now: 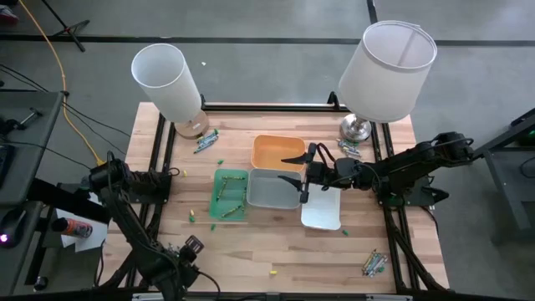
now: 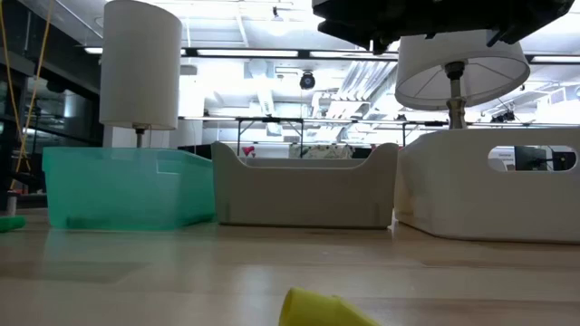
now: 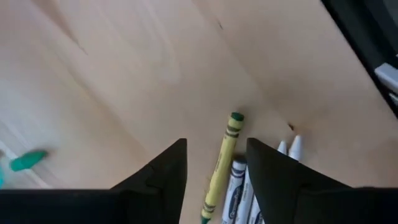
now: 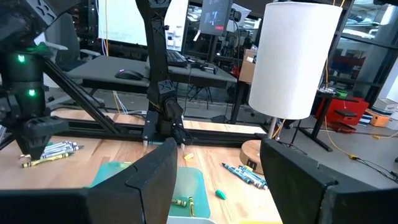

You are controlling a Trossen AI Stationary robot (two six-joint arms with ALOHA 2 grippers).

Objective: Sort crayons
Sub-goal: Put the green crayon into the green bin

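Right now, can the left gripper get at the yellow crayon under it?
Probably yes: left gripper is open, fingers either side of the yellow crayon. White crayons beside it may get caught too.

In the high view you find four trays (image 1: pixel 251 191) together at the centre of the table (image 1: pixel 276 255). Some crayons (image 1: pixel 226 196) lie in the left tray. Two lamps (image 1: pixel 167 79) stand at the upper edge. A crayon pile (image 1: pixel 374 264) lies lower right.
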